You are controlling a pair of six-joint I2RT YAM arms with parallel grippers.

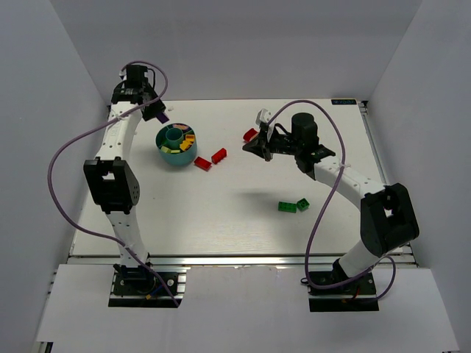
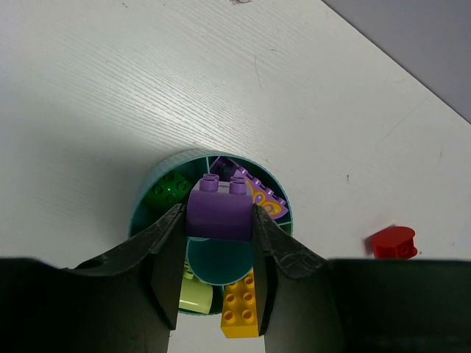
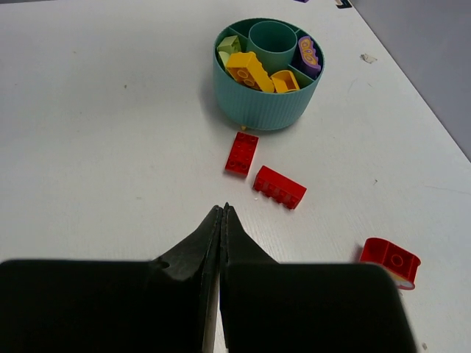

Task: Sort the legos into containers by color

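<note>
The bench (image 1: 221, 220) is open at its centre; only the green bricks (image 1: 287, 207) lie there, right of middle. A flat red brick (image 1: 202, 163) and a long red brick (image 1: 219, 155) block the right flank of the cup (image 1: 176, 158). The left gripper (image 2: 218, 220), holding a purple brick (image 2: 218, 209), occupies the room above the cup.

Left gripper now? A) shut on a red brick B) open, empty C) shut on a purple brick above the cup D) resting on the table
C: the left wrist view shows the left gripper clamping a purple brick over the teal cup.
</note>
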